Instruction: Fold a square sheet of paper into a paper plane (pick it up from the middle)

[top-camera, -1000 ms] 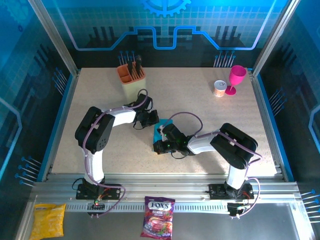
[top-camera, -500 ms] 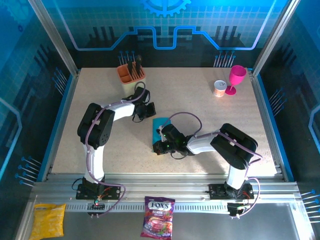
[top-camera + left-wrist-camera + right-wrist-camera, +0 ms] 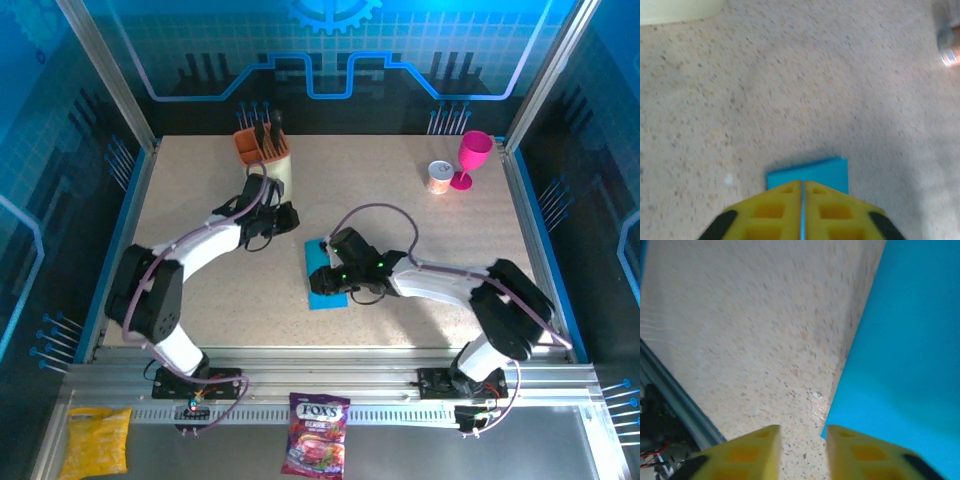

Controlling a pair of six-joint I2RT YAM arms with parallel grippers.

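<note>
Left gripper (image 3: 801,186): fingers closed to a hairline slit, nothing between them, and the tips hang just short of the near edge of the square sheet of paper (image 3: 812,173). Right gripper (image 3: 801,440): fingers parted and empty. Its wrist view shows one finger over bare table (image 3: 420,225) and the other over blue, with the sheet's long edge running into the gap. Judgement: the right gripper is placed astride that edge either to let go after pressing or to get under it; the left is drawn off to the far side, out of the way. From above, the sheet lies flat near the table's centre, between the two arms, as a narrow rectangle rather than a square. This suggests one fold is made, with no dart shape yet. Hard to make out: the right gripper covers the sheet's middle from above, so any crease or layering there is hidden. Both wrist views are blurred, so I cannot tell whether the edge is single or doubled. The left wrist view cuts off the beige utensil holder (image 3: 680,7) and a small can (image 3: 950,47) at its margins.
</note>
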